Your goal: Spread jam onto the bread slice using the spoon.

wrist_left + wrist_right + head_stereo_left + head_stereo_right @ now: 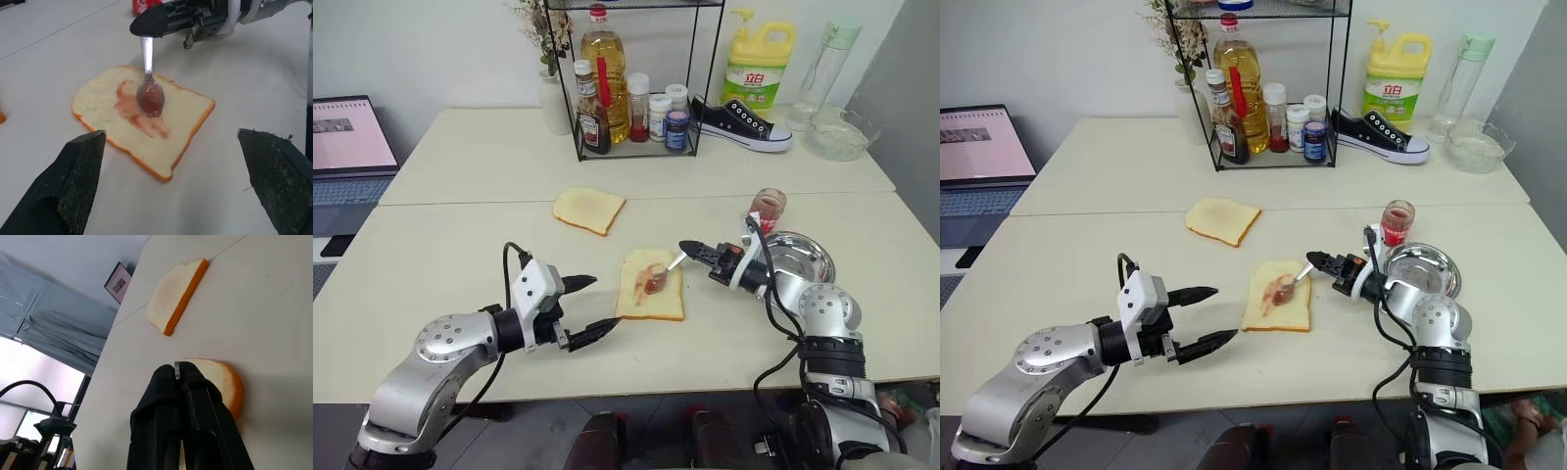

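Pale tabletop (460,255), two tables butted together, seam running across the middle of the frame. The bread slice (651,286) is lying flat just below centre, a red streak of jam (142,115) already running across its crumb. I am holding the spoon (149,88) by its handle tip in my right gripper (697,251), jaws pinched tight on the metal, so the bowl is reaching in from the right and resting on the smear; holding it far back is keeping my fingers off the bread. My left gripper (590,305) is hovering wide open just left of the slice, empty, probably waiting to steady the bread should it slide.

The jam jar (769,206) is standing right of centre, behind my right wrist, with a steel plate (803,257) just beside it. A second, plain slice (588,209) is lying above the working one, well apart. At the top of the frame: wire rack (636,78) of bottles, a sneaker (739,122), yellow detergent bottle (759,69), glass bowl (842,132); laptop (347,147) at upper left. Nothing is obstructing the stroke; judgement: only the loose slice shifting is a risk.
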Robot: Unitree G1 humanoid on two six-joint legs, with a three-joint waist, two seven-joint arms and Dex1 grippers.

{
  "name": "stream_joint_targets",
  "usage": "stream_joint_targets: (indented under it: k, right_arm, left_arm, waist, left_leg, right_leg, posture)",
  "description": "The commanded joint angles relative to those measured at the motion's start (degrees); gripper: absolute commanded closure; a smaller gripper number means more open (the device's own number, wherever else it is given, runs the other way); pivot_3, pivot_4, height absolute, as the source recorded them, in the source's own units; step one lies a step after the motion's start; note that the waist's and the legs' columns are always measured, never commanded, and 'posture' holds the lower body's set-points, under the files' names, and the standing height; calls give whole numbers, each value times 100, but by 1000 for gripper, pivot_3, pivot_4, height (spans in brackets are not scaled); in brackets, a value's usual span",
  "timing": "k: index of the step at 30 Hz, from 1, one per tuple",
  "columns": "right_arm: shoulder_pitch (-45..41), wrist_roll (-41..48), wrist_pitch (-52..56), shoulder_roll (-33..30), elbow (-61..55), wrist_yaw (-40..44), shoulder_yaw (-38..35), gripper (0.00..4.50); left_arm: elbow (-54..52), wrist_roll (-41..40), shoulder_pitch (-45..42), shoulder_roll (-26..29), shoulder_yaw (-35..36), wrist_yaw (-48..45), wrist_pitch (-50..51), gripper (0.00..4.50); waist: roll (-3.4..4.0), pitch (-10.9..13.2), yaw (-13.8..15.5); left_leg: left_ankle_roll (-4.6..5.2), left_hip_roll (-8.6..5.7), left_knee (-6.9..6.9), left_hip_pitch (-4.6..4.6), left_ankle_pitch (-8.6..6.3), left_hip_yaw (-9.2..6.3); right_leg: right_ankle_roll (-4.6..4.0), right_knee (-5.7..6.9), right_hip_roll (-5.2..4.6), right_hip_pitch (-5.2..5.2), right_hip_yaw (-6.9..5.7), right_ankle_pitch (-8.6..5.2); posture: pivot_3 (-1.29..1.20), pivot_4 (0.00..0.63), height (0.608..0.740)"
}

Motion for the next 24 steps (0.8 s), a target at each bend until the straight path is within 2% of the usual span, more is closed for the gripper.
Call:
stream_joint_targets:
  k: [1, 7, 11, 17, 24]
  right_arm:
    - [-57, 330, 121, 19, -353, -170, -216, 4467]
    - [-267, 1009, 248, 22, -672, -917, -901, 4467]
    - [-324, 1707, 202, -114, -1234, -1788, -1474, 4467]
    - [-558, 2072, -104, -784, -1717, -2684, -1867, 4467]
    - [-788, 1882, -566, -1770, -1572, -3270, -2148, 4467]
  left_arm:
    - [2, -4, -134, -5, -45, -97, -155, 0]
    - [213, 2, -672, -13, -200, -217, -185, 0]
    - [429, -17, -1428, -25, -345, -368, -148, 0]
    - [1217, 309, -2887, -453, -980, -527, -279, 0]
    - [2483, 666, -4290, -1277, -1510, -933, -854, 0]
  waist:
    - [0, 0, 0]
    - [0, 0, 10]
    - [0, 0, 19]
    - [-1, 2, 16]
    - [-3, 4, 2]
  left_leg:
    - [0, 0, 0, 0, 0, 0]
    - [0, -1, 0, -2, 0, -1]
    - [0, -3, 1, -4, 0, -2]
    - [0, -6, 3, -5, 0, 3]
    - [2, -3, 2, -7, 0, 13]
  right_leg:
    - [0, 0, 0, 0, 0, 0]
    - [0, 0, 0, 0, 0, 0]
    - [0, 1, -1, 0, -4, 0]
    - [1, 0, 0, 2, -4, 0]
    - [2, -2, 2, 1, 0, -1]
  posture:
    - [0, 150, 740]
    - [0, 150, 740]
    - [0, 150, 740]
    - [0, 150, 740]
    - [0, 150, 740]
